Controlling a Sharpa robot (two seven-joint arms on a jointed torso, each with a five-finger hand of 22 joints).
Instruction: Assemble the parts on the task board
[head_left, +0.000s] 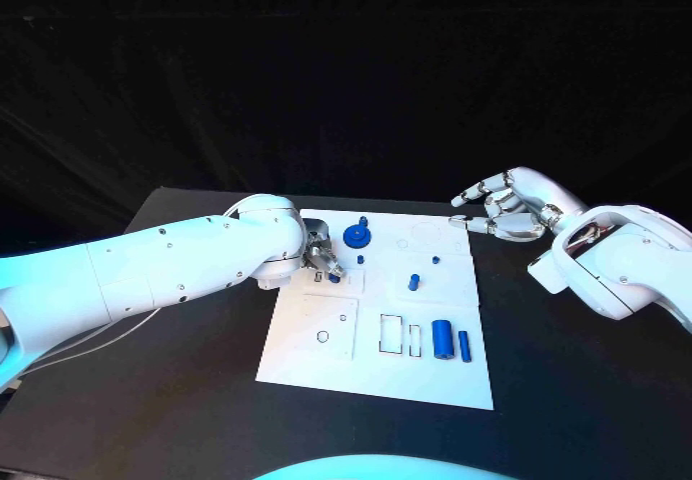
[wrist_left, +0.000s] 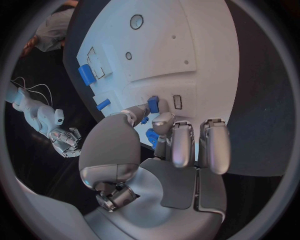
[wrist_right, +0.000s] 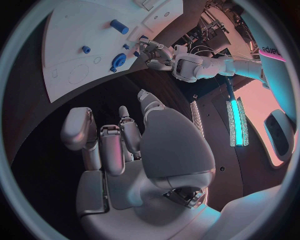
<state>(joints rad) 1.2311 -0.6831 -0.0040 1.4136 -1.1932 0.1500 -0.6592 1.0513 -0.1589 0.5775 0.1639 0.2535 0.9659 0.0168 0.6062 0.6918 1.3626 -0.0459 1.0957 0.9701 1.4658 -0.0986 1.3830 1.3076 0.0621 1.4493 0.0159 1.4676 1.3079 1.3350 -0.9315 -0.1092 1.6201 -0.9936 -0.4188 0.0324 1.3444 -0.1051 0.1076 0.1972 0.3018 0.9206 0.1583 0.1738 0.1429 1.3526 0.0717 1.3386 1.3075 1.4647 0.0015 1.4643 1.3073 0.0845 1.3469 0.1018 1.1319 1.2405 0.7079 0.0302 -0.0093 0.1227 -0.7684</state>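
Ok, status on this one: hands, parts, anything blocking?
Left hand pinching a small blue part over the task board. Right hand open, hovering off the board's far right corner. Nothing blocking.

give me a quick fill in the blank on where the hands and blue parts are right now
1. The task board is coloured ____.
2. The left hand pinches a small part coloured ____.
3. The right hand hovers with its fingers apart, holding ____.
4. The two blue cylinders lie on the board's edge nearer the robot's ____ arm.

Missing words: white; blue; nothing; right
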